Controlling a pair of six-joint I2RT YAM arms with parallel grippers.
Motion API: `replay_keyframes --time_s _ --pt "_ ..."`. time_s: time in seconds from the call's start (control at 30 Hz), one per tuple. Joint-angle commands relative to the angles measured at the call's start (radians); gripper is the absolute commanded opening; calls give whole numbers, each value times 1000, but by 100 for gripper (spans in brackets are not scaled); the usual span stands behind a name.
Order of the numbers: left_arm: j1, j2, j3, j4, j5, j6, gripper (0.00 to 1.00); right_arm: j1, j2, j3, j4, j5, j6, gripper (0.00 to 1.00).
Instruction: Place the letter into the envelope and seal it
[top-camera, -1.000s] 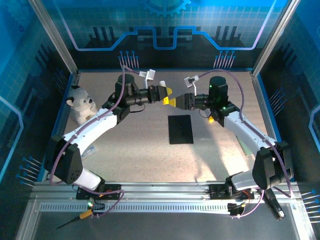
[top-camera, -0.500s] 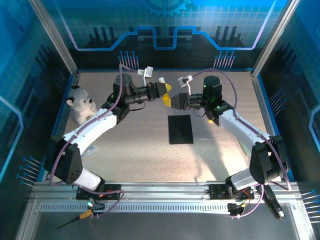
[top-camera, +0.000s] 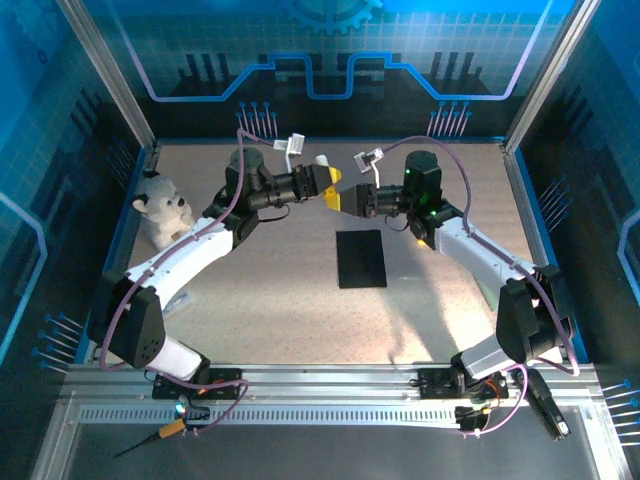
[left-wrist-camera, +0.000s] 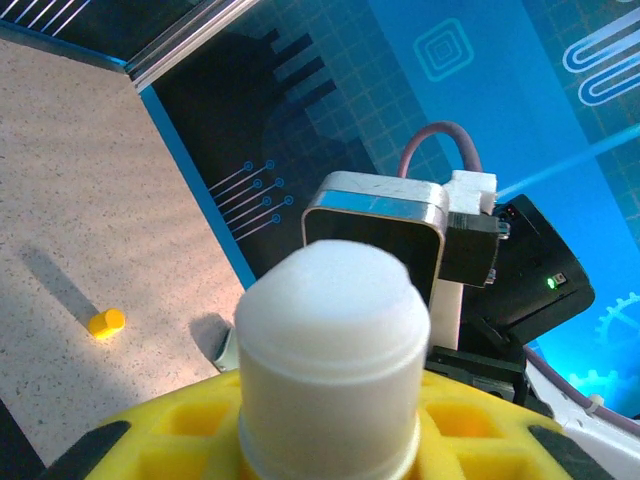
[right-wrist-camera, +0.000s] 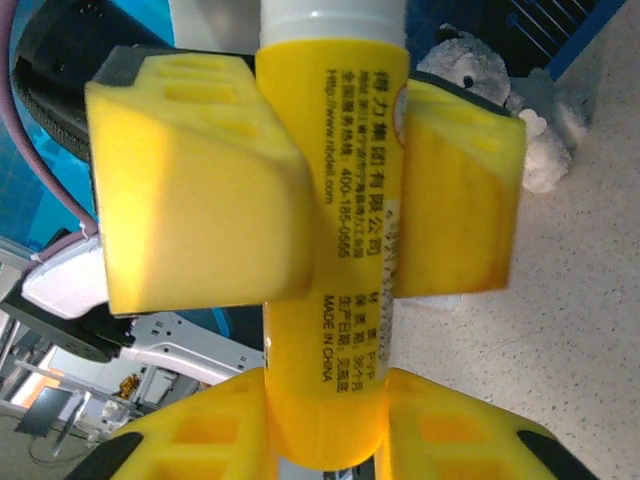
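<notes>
Envelope lies flat on the tabletop, letter presumably already inside, sealing not yet done by my read — left tool and right tool both clench one yellow glue stick in mid-air.

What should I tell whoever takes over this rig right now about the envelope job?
Grip: the left pincer is shut on the yellow glue stick, held in the air. The right pincer is shut on the stick's other end.
Things: the envelope lies flat on the table, nearer the arm bases than both pincers, untouched.
Done: the stick is off the table with both pincers on it. Whether the letter is inside the envelope cannot be told.
Left: probably glue the flap and press it shut.
</notes>
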Motion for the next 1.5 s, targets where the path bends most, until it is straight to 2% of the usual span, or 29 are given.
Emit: replay_keyframes --time_s 0.0,0.1,0.2,0.33,0.43,0.57,0.73,0.87,0.97,1.07,1.2,1.33,1.4,1.47 --pt "6 5 3 32 -13 -1 0 20 6 29 24 -17 -5 20" --pt "7 4 1 14 -26 3 0 24 -5 34 -18 18 -39 19" --pt "2 -7 2 -30 -59 16 0 47 -30 74 -184 107 -148 19" --pt "-25 -36 16 -155 -172 27 0 115 -50 150 -397 311 -298 18" --pt "-74 -58 43 -263 -285 43 0 184 -56 186 -468 488 -353 18" --pt "-143 -72 84 -358 -415 28 0 293 -43 218 -510 750 -403 18" --pt "-176 -80 72 -349 -492 -70 0 406 -11 222 -487 1015 -456 18" --pt "-179 -84 63 -331 -502 -94 0 453 12 201 -420 1110 -453 18" --pt "-179 -90 67 -342 -503 -77 0 453 13 192 -400 1100 -434 21" --pt "-168 -101 72 -362 -502 -47 0 422 -6 188 -414 1030 -421 34" --pt "-120 -119 55 -360 -455 -29 0 276 -51 175 -445 675 -315 49" --pt "-51 -153 23 -344 -377 8 0 58 -162 92 -416 326 -168 59" --pt "-21 -166 12 -329 -332 30 0 -49 -195 43 -333 156 -66 62" --pt "12 -164 -5 -268 -250 26 0 -127 -212 -22 -154 30 77 63"
